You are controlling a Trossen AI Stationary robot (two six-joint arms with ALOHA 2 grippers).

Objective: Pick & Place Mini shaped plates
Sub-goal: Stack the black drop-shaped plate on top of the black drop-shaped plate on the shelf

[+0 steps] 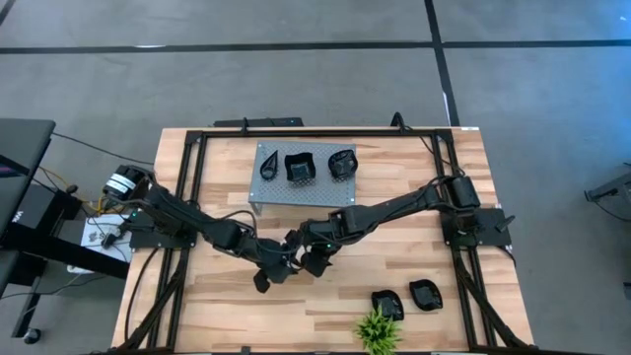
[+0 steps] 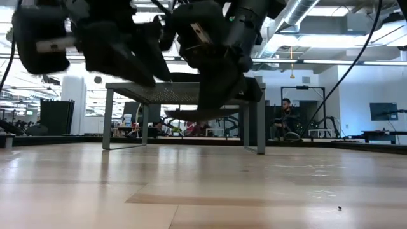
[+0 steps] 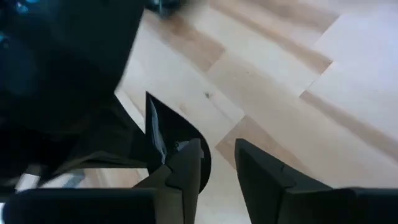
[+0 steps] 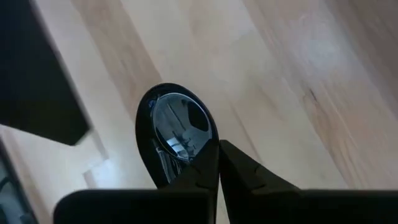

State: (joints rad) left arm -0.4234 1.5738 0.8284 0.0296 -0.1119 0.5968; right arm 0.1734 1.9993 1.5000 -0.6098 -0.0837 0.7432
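Where the two arms met over the middle of the desk point(image 1: 227, 306) in the high view, the left gripper point(image 1: 279, 264) and right gripper point(image 1: 314, 258) sat just beside each other, below the grey perforated stand point(image 1: 271, 192). A small black plate point(image 1: 293, 240) showed between them, too dark to tell which claw had it from here. Three mini plates stood on the stand: a leaf-shaped one point(image 1: 268, 167) at its left end, a squarish one point(image 1: 299, 168) mid, a rounded one point(image 1: 341, 163) at its right end. Two more plates point(image 1: 386, 303) point(image 1: 425, 294) lay near the desk's front right corner, beside the small green plant point(image 1: 376, 332).

Low view: both grippers hung close above the wood in front of the stand point(image 2: 184, 86); a flat dark plate point(image 2: 197, 114) hung off the desk under the nearer gripper point(image 2: 222, 89). A person point(image 2: 286, 114) sat in the room behind.

Left wrist view: the left claw's fingers point(image 3: 261, 174) stood narrowly apart with bare gap between them; a black pointed plate point(image 3: 168, 134) lay just beside one finger, contact unclear.

Right wrist view: the right claw point(image 4: 217, 163) was clamped on the rim of a glossy teardrop plate point(image 4: 177, 127), held off the desk.
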